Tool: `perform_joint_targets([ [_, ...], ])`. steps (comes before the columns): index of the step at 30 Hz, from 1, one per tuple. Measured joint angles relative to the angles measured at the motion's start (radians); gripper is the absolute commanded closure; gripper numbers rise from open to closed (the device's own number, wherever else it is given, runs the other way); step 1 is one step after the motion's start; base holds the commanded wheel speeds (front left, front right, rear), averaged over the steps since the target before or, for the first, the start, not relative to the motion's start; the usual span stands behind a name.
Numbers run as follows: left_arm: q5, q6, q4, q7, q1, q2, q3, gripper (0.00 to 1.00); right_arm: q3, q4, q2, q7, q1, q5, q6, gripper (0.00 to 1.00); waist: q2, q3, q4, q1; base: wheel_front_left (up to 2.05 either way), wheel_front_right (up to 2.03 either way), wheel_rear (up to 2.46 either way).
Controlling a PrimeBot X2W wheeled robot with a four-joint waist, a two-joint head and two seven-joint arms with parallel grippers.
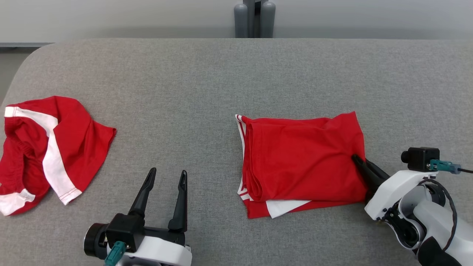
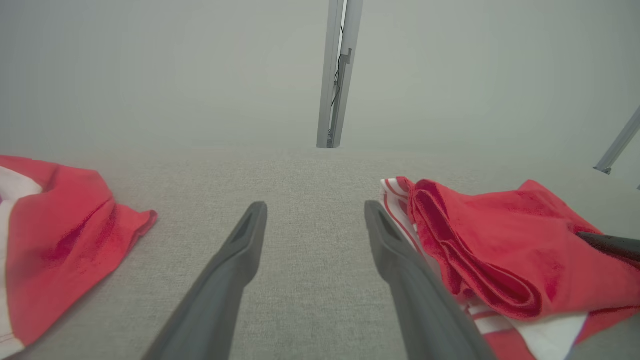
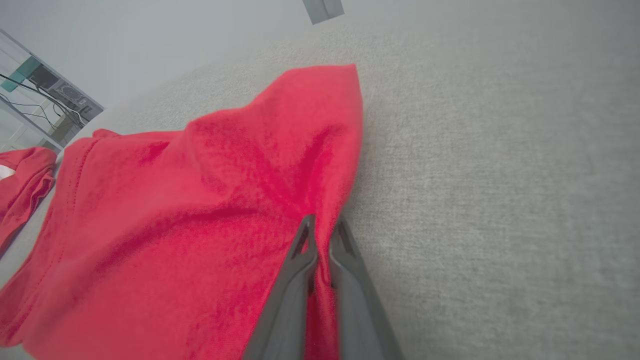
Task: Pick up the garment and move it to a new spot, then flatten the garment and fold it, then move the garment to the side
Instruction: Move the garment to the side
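R gripper [image 1: 356, 159] pinches folded garment [image 1: 303, 159] edge at its tips; pull yours slow, low, wrist-ward (L gripper [image 1: 168, 174] spread).

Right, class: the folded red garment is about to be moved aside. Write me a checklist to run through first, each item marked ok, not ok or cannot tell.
1. The right gripper is shut on the folded garment at its right edge: ok.
2. The grip takes in every layer of the fold: cannot tell.
3. The fold is tidy: not ok, a white layer sticks out at the near edge.
4. The left gripper is open, empty and apart from the cloth: ok.
5. There is bare table to the right of the fold: ok.
6. The crumpled garment lies well apart on the left: ok.
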Motion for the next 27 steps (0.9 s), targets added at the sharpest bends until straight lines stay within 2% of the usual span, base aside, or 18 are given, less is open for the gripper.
perform_joint_targets([
  [7,0.040,-0.009,-0.015,0.000,-0.001,0.000,0.008,0.00,0.042,0.011,0.008,-0.047,-0.042,-0.016,0.000,1.00,0.0000,0.004,-0.045,0.0000,0.00,0.00,0.00],
  [13,0.071,-0.023,-0.027,0.000,-0.010,0.000,0.021,0.00,0.041,0.010,0.032,-0.059,-0.064,-0.047,0.000,1.00,0.0000,0.015,-0.108,0.0000,0.00,0.00,0.00],
  [27,0.126,-0.051,-0.044,0.000,-0.042,0.016,0.030,0.00,-0.269,-0.085,0.112,-0.061,-0.041,-0.333,0.000,1.00,0.0000,0.045,-0.320,0.0000,0.00,0.00,0.00],
])
